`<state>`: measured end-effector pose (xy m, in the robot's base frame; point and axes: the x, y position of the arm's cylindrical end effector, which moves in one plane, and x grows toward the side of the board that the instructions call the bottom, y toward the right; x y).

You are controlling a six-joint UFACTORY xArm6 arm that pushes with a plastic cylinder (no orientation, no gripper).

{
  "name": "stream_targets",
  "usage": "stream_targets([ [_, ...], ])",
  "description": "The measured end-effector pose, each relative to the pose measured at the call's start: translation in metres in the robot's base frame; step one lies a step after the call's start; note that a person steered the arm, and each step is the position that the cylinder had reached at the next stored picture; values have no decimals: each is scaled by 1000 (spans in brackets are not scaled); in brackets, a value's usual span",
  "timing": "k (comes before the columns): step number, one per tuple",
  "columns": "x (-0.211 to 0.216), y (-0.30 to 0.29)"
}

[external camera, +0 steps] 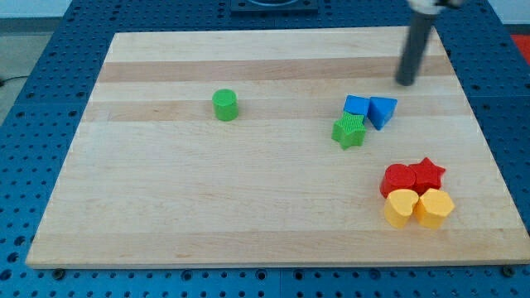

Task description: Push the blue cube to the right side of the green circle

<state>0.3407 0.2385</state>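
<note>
Up top right, my tip (405,83) hanging above and right of the blue cube (356,105); no pincer, just a plain dark rod; blue cube touching blue wedge (382,111) and ridged green star (349,131); smooth green circle (224,104) well left on pale wooden board (166,207)

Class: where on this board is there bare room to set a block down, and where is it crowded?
Bare: left of the green circle, and between it and the green star. Crowded: the view's right, around the blue cube and the red and yellow cluster.
</note>
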Motion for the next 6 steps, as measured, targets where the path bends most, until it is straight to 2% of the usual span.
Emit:
stream_targets([
  [1, 48, 22],
  [2, 66, -27],
  [4, 66, -179],
  [5, 63, -227],
  [6, 64, -204],
])
